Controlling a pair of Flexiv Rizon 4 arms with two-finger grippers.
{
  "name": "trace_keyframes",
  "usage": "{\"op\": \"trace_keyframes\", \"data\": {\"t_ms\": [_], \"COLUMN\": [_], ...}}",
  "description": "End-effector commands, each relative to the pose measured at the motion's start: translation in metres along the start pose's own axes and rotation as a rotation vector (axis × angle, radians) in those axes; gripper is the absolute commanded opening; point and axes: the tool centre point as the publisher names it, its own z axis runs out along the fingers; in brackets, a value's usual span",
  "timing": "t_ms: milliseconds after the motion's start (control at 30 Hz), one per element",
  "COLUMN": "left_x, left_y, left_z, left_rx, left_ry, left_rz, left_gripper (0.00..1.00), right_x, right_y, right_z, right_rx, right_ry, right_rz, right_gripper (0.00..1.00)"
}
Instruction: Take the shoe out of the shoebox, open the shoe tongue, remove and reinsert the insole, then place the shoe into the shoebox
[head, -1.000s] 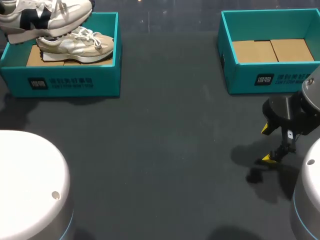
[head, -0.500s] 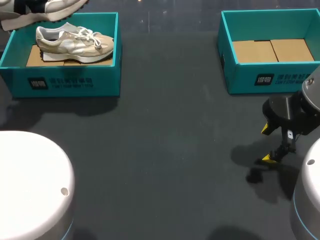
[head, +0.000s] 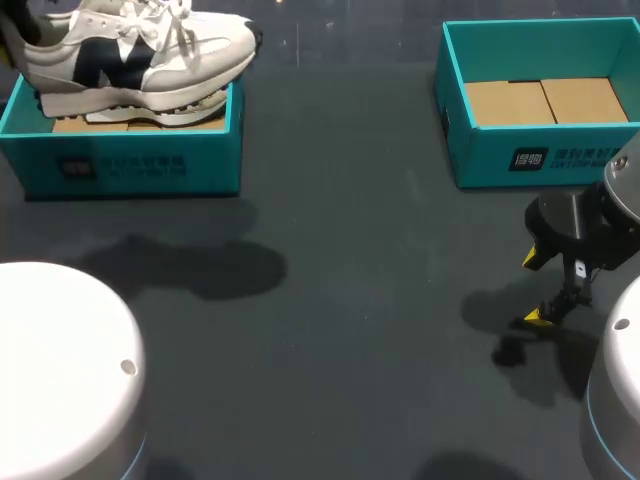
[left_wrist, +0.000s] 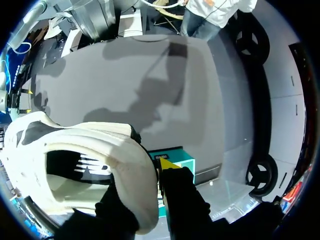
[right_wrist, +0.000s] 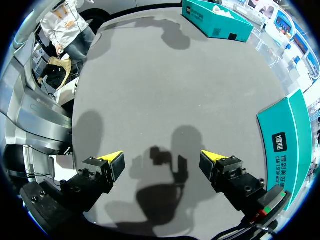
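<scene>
Desk (head: 350, 260) surface: dark grey, matte, uniform, with no marks showing on the bare middle. Two teal boxes stand on its far side, well apart.

Left shoebox (head: 130, 165) at the far left. The shoe (head: 140, 60), white with a dark navy side panel and white laces, hangs above this box, toe toward the middle of the desk, level, clear of the rim. Under it, inside the box, a pale strip of a second shoe's sole (head: 170, 118) shows on the cardboard – little else of it is visible.

Left tool (left_wrist: 145, 175): clamped on the shoe at the heel collar. One finger is outside with its yellow tip against the collar; the other goes down inside the opening, tip hidden. Past the tip, a corner of the left shoebox (left_wrist: 175, 156) lies below.

Shoe's shadow (head: 190, 265): a broad soft patch on the desk in front of the left shoebox.

Right shoebox (head: 540, 150) at the far right, open, brown cardboard floor (head: 545, 100) in two panels, nothing on it.

Right tool (head: 537, 288): near the desk's right edge, in front of the right shoebox, low over the surface. Fingers spread wide, nothing between them – only bare grey desk (right_wrist: 150, 90) and the tool's own shadow (right_wrist: 167, 165). The right shoebox (right_wrist: 292, 145) wall stands well beyond the fingers.
</scene>
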Motion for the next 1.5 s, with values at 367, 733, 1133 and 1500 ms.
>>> {"op": "trace_keyframes", "data": {"t_ms": [367, 733, 1133, 1500], "left_x": [-0.042, -0.137, -0.162, -0.193], "left_y": [-0.043, -0.085, -0.093, -0.098], "left_z": [0.016, 0.062, 0.074, 0.099], "left_rx": [-0.088, -0.021, 0.037, 0.076], "left_ry": [0.06, 0.121, 0.126, 0.169], "left_rz": [0.067, 0.16, 0.148, 0.12], "left_gripper": [0.0, 0.0, 0.0, 0.0], "right_x": [0.002, 0.002, 0.002, 0.002], "right_y": [0.0, 0.0, 0.0, 0.0], "right_z": [0.0, 0.0, 0.0, 0.0], "right_rx": [0.001, 0.001, 0.001, 0.001], "right_ry": [-0.003, -0.003, -0.003, -0.003], "right_rz": [0.0, 0.0, 0.0, 0.0], "right_gripper": [1.0, 1.0, 1.0, 1.0]}}
